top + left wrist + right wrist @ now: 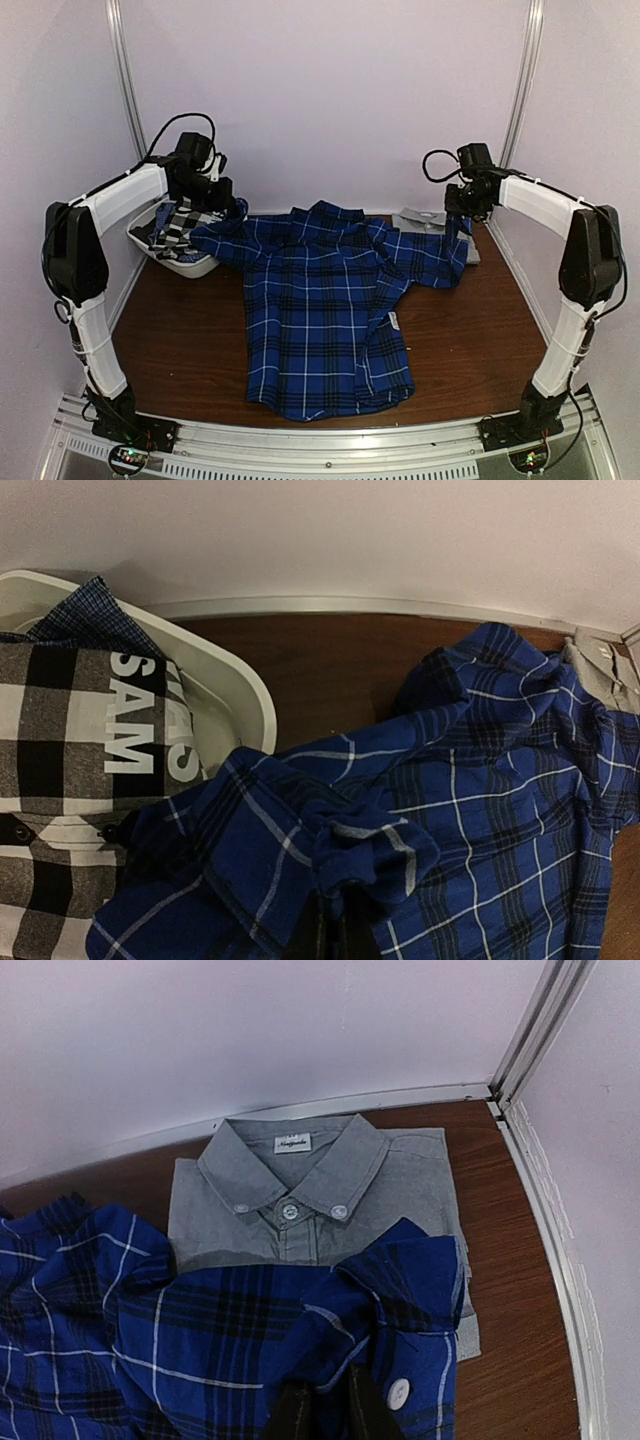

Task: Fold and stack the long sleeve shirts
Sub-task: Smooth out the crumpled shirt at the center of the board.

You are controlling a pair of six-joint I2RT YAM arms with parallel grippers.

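Observation:
The royal-blue plaid shirt (pixel 325 310) lies spread face down on the brown table, collar toward the back. My left gripper (pixel 218 197) is shut on its left sleeve end (pixel 370 845), held by the basket. My right gripper (pixel 462 207) is shut on the right sleeve cuff (pixel 420 1360), held over the folded grey shirt (pixel 310 1200), which lies at the back right corner (pixel 425 222). The black-and-white check shirt (pixel 70 760) lies in the white basket (pixel 185 262).
The white plastic basket (pixel 235 685) stands at the back left against the wall and also holds a small-check blue cloth (pixel 95 620). Walls close the back and both sides. Bare brown table (pixel 480 330) shows left and right of the shirt.

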